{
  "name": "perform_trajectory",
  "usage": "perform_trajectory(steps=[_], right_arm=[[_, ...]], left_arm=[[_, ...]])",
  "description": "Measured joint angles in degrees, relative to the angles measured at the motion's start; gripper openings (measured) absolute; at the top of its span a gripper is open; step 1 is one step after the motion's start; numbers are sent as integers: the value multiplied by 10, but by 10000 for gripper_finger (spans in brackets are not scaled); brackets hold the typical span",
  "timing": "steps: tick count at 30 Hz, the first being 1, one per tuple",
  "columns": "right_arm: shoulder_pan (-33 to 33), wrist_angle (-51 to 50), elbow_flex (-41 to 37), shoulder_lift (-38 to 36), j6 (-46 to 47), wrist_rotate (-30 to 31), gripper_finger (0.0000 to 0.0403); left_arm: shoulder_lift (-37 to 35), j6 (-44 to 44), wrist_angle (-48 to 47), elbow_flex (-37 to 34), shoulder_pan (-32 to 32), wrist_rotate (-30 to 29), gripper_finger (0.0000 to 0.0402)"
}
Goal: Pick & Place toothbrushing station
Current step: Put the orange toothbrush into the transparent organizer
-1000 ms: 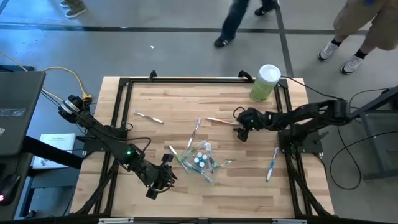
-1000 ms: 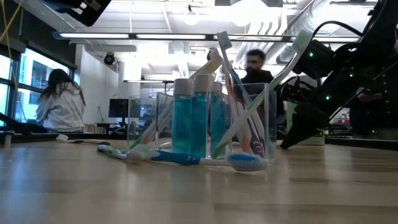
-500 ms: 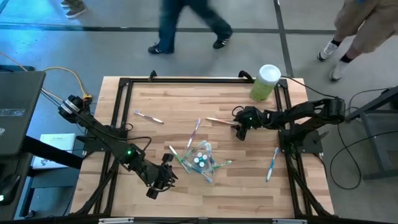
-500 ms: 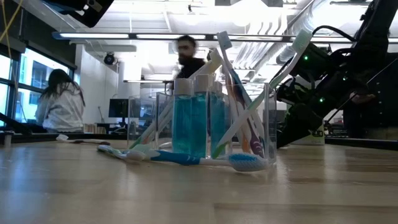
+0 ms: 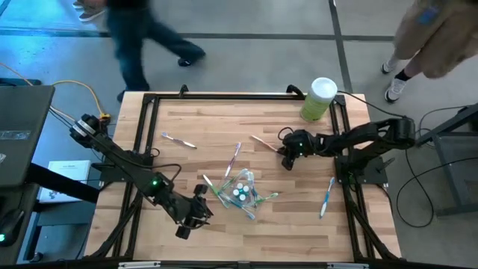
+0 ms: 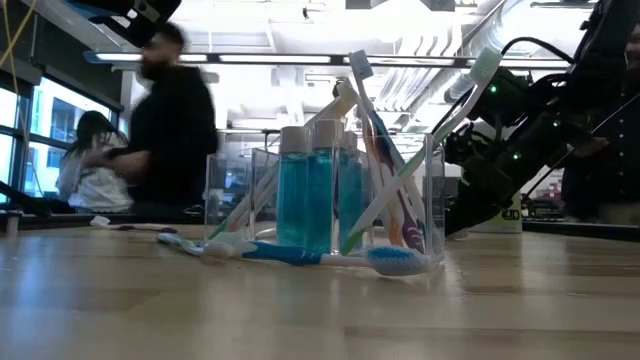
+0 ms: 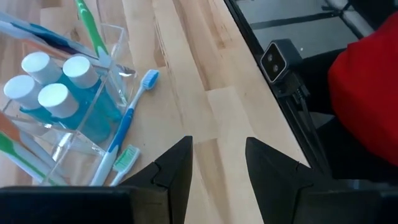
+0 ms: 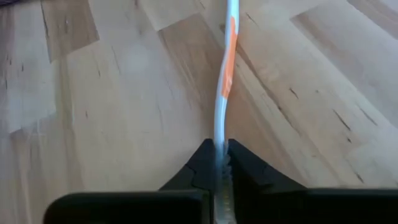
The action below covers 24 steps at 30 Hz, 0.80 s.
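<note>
A clear plastic cup stands mid-table on its base, holding teal tubes with white caps and slim toothbrushes. More toothbrushes lie flat around it, among them a blue one. Right of the table's centre, my right gripper is shut on a white toothbrush with an orange stripe. My left gripper hovers near the front edge, left of the cup. It is open, with only bare wood between its fingers. My right gripper pinches the bristled end of the white-and-orange toothbrush between its two fingers. It comes from the table's right, slanting down. The brush runs on straight ahead of the fingers, toward the table's left. I cannot tell whether its far end rests on the wood.
A tall pale-green canister with a white lid stands at the far right corner. Loose toothbrushes lie at the far left, above the cup and near the right edge. A black frame rims the table. People walk beyond the far edge.
My right gripper has shut on the end of the white-and-orange toothbrush and shifted slightly toward the table's left. The brush has turned a little, its free end now nearer the far edge. A person has walked across behind the table.
</note>
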Motion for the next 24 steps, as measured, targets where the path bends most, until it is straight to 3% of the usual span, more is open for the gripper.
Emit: perform_trajectory(steps=[10,17,24], right_arm=[[112,-30,-5,-60,46,111,13],[205,-192,40,-154,90,225,12],[338,-344,154,-209,100,366,12]], left_arm=[[-28,-11,3,0,-6,-3,143],[-29,-2,13,0,-9,-6,143],[-41,-1,47,0,-7,-18,143]])
